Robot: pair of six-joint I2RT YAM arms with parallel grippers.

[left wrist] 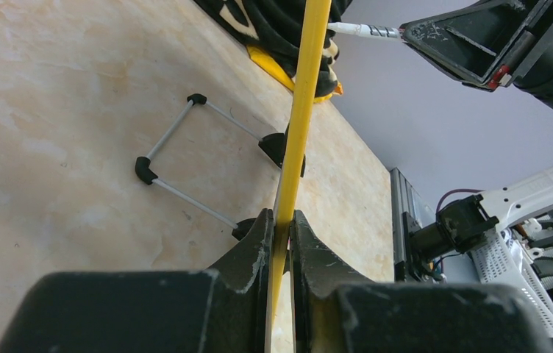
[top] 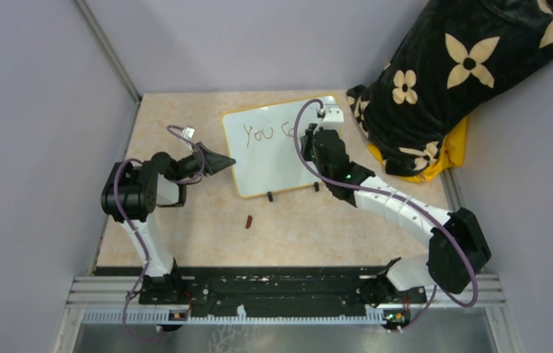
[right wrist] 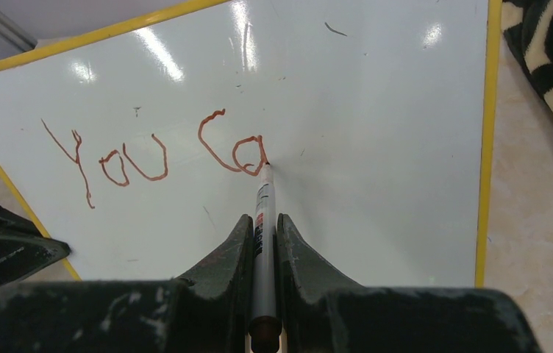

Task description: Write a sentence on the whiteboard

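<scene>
The whiteboard (top: 270,165) stands tilted at the back of the table, with its glossy white face (right wrist: 376,147) filling the right wrist view. Of the sentence (right wrist: 156,158), the reddish-brown letters "You Ca" are on the board, also readable in the top view (top: 262,133). My right gripper (right wrist: 262,224) is shut on a grey marker (right wrist: 262,213), whose tip touches the board at the end of the "a". My left gripper (left wrist: 281,228) is shut on the whiteboard's yellow edge (left wrist: 304,95), at the board's left side (top: 228,161). The right gripper (top: 310,137) hovers over the board's right half.
A black cloth bundle with cream flowers (top: 457,81) lies on something yellow (top: 454,151) at the back right, close to the board. A small red-brown cap (top: 249,221) lies on the tabletop in front of the board. The board's wire stand (left wrist: 185,147) rests behind it.
</scene>
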